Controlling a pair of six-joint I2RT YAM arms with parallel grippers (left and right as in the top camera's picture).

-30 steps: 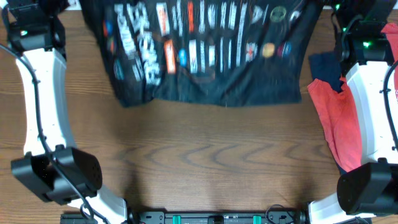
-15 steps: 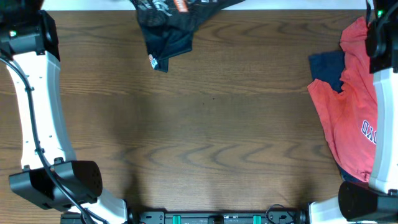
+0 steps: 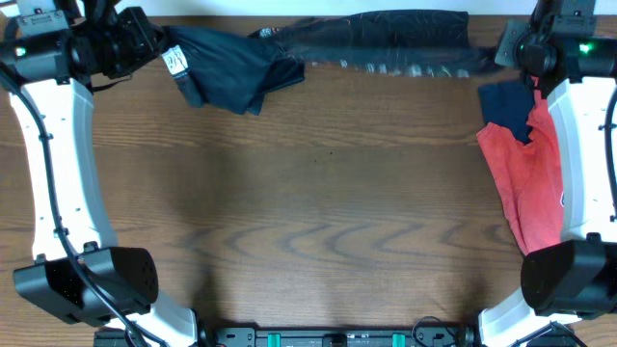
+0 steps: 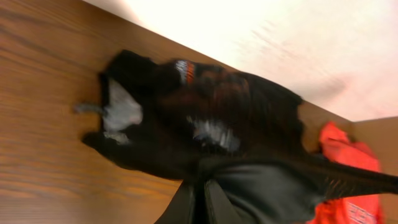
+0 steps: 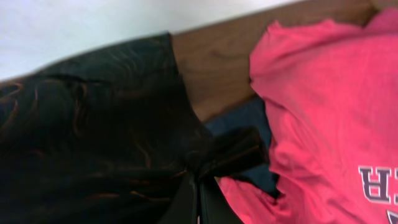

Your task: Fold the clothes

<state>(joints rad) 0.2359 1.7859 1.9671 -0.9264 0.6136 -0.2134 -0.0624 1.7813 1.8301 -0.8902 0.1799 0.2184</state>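
The black sports shirt (image 3: 366, 37) is stretched in a long band along the table's far edge, with a bunched part (image 3: 227, 63) sagging at its left end. My left gripper (image 3: 154, 43) is shut on its left end, shown in the left wrist view (image 4: 200, 186) with cloth (image 4: 205, 118) hanging beyond the fingers. My right gripper (image 3: 506, 48) is shut on its right end; the right wrist view (image 5: 198, 183) shows the shirt's orange contour lines (image 5: 93, 124).
A red shirt (image 3: 525, 178) with white lettering lies at the right edge over a dark blue cloth (image 3: 506, 104), partly under my right arm; it also shows in the right wrist view (image 5: 329, 93). The wooden table (image 3: 318, 212) spreads in front.
The shirt went from lying spread flat with its print up, to lifted off toward the far edge, to stretched taut between both grippers at the back. Both arms came down.
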